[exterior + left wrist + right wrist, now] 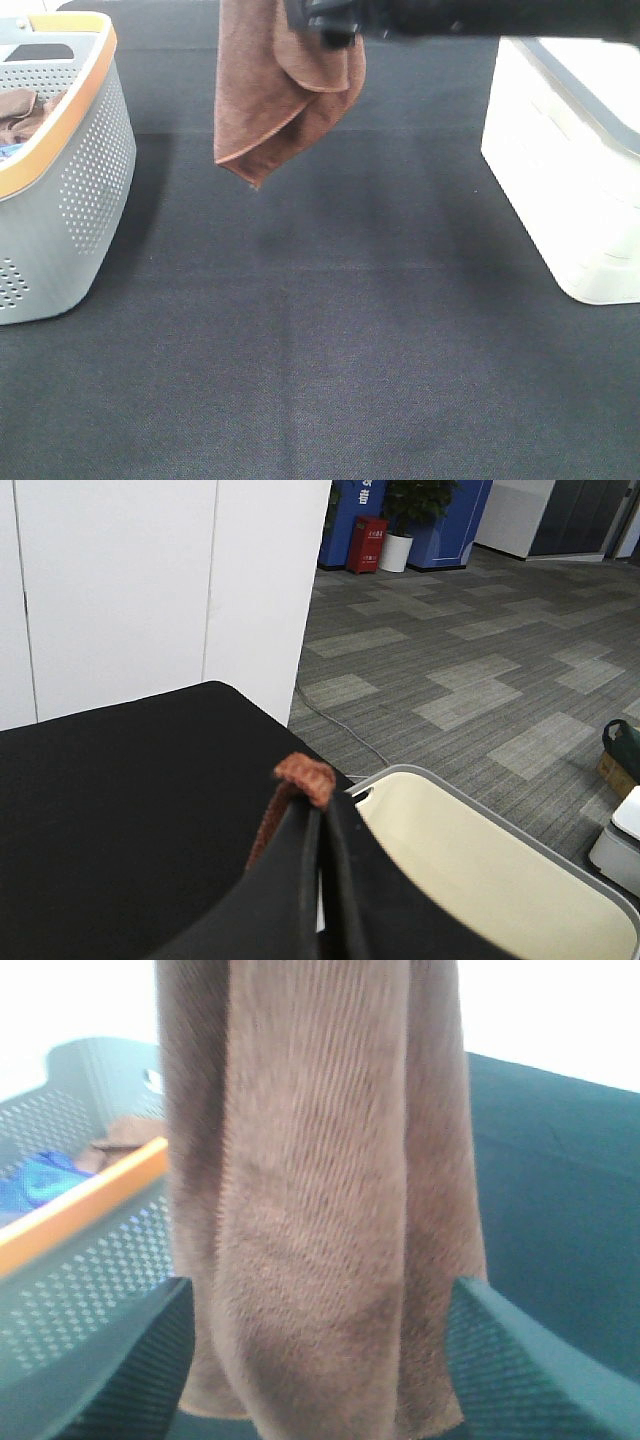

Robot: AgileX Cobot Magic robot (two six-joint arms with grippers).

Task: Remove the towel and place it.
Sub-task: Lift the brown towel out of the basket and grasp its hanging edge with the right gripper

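Note:
The rust-brown towel [280, 90] hangs folded in the air over the far middle of the black table, its lowest corner well above the cloth surface. In the left wrist view my left gripper [318, 805] is shut on a small fold of the towel [305, 773]. In the right wrist view the towel [320, 1190] hangs between the wide-open fingers of my right gripper [320, 1305]. A black arm [480, 18] reaches in from the right along the top edge of the exterior view and ends at the towel's top.
A grey perforated basket with an orange rim [70, 180] stands at the left, holding a darker brown cloth [25, 110] and something blue. A white bin [570, 180] stands at the right and also shows in the left wrist view [480, 880].

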